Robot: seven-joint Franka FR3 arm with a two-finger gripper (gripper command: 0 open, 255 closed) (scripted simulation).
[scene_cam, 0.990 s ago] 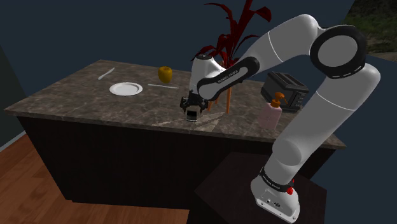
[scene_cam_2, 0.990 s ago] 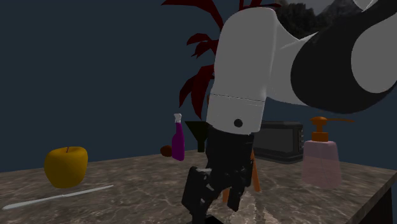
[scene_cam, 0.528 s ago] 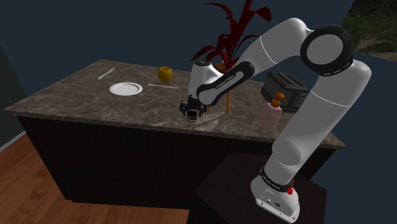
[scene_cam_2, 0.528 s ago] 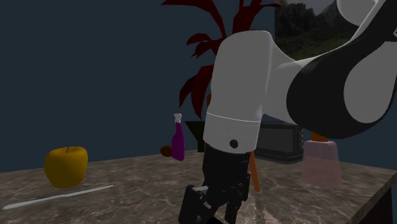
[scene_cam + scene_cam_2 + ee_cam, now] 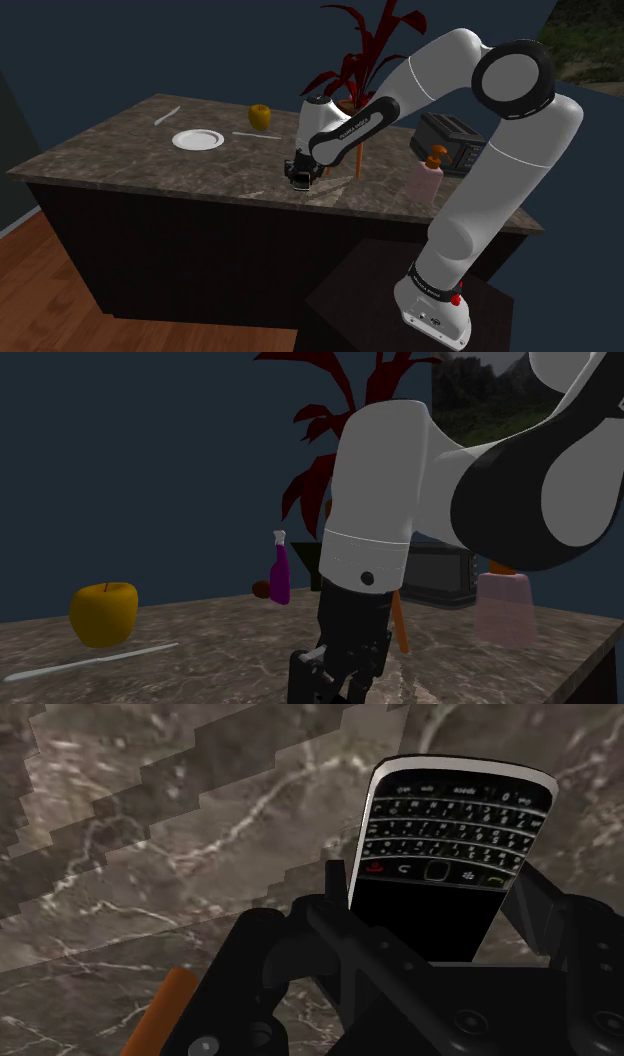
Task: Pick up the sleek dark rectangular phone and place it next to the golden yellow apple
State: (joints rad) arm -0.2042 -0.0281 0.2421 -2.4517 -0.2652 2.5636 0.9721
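Our gripper (image 5: 299, 177) clasped the phone (image 5: 450, 854) at its screen end, seemingly just above the counter (image 5: 120, 150) near its front edge. We judged it best to lift straight, keep the grip firm and carry it toward the apple (image 5: 259, 117), clear of the plate (image 5: 197, 140). The phone was black, silver-rimmed, with a small keypad beside a dark screen.

Your counter (image 5: 110, 150), shoulder view, read from the gripper (image 5: 298, 181), phone (image 5: 445, 854) held in it: apple (image 5: 259, 117) at 11 o'clock; plate (image 5: 197, 140) at 10; plant (image 5: 365, 40) at 1; soap dispenser (image 5: 428, 178) at 3, toaster (image 5: 447, 140) just behind it.
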